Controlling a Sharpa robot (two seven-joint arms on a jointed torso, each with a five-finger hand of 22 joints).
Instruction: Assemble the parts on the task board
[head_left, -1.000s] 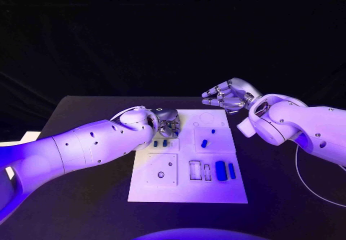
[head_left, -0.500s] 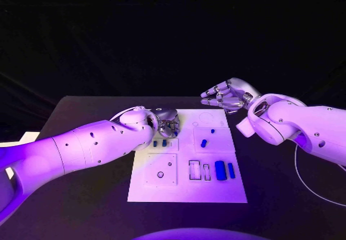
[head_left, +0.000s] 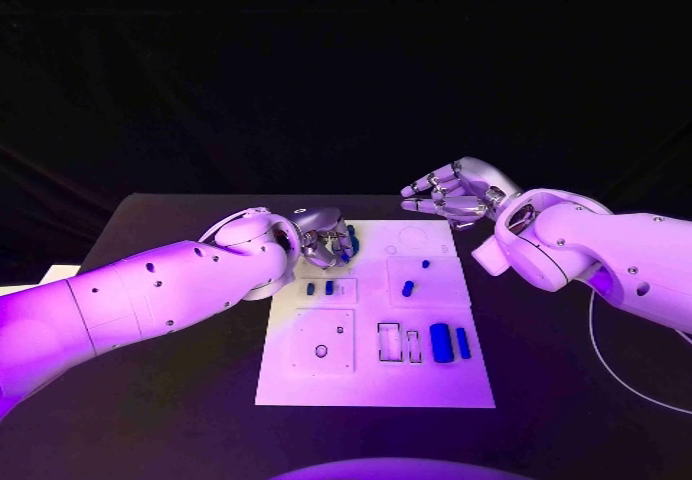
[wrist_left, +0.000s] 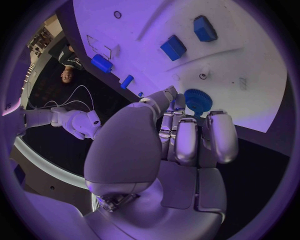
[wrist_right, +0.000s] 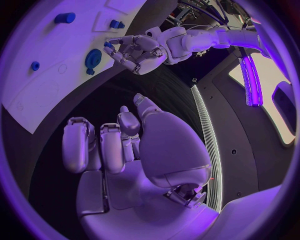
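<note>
Head view shows left hand (head_left: 320, 240) now raised off the far left corner of task board (head_left: 375, 390), pinching a small blue piece. Left wrist view shows blue toothed part (wrist_left: 197, 98) beyond fingertips (wrist_left: 185, 134), resting on the board. Right hand (head_left: 456, 195) hovers beyond far right corner, fingers curled, empty; seating comes next.
</note>
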